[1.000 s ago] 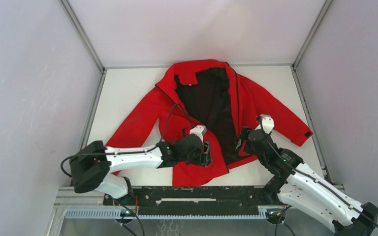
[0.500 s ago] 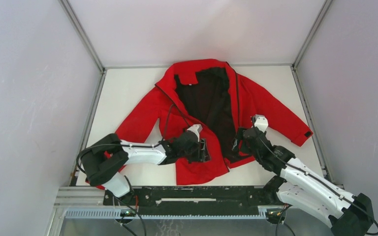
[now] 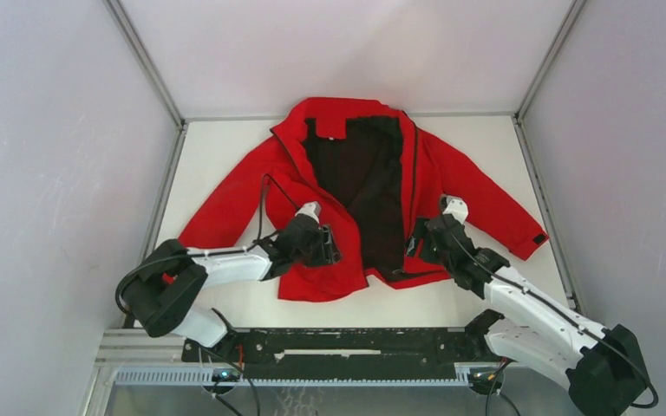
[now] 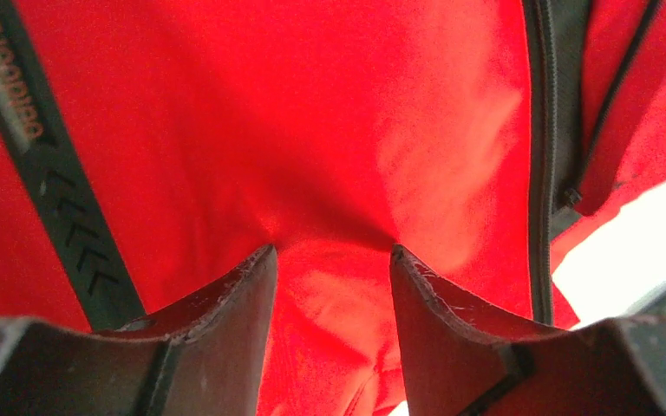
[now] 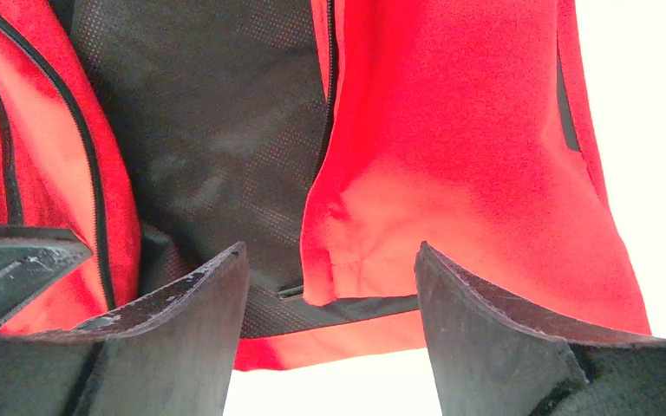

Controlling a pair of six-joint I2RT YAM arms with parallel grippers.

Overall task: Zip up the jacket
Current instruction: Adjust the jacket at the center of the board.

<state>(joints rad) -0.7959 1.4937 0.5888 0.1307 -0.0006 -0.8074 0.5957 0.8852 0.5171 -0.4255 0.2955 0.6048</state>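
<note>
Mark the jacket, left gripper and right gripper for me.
jacket [image 3: 373,186], top view, on the black lining in the open front.
left gripper [image 4: 331,251], left wrist view, midway between its fingertips, over bunched red fabric.
right gripper [image 5: 331,250], right wrist view, midway between its fingertips, above the hem.

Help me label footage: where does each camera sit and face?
Top external: above, behind the robot, facing down at table and red jacket; both arms show.
Left wrist: on the left arm, facing red fabric past the left gripper.
Right wrist: on the right arm, facing black lining past the right gripper.
Shared: both wrist views catch the zipper.
</note>
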